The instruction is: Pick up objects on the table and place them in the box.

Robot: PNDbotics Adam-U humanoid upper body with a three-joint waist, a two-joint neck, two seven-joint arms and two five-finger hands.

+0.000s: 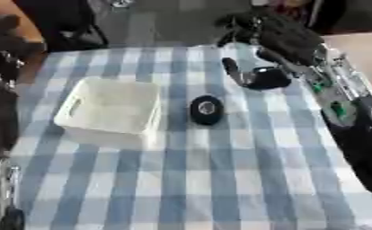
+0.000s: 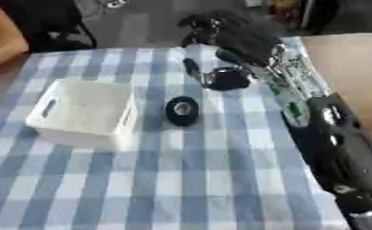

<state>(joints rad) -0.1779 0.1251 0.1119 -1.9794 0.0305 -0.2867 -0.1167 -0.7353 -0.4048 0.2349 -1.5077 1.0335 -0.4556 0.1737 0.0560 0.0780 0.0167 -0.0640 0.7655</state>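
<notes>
Tape roll (image 1: 206,109), black with pale core, lies beside white box (image 1: 110,106).

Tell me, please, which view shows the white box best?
The right eye view shows the white box best: both handle slots on its sides and its whole rim are visible, well away from the picture's edge. The left eye view shows the same box whole too, but only one handle slot is easy to see there.

Checked table (image 1: 220,179): box (image 1: 110,105), black roll (image 1: 206,109)
</notes>
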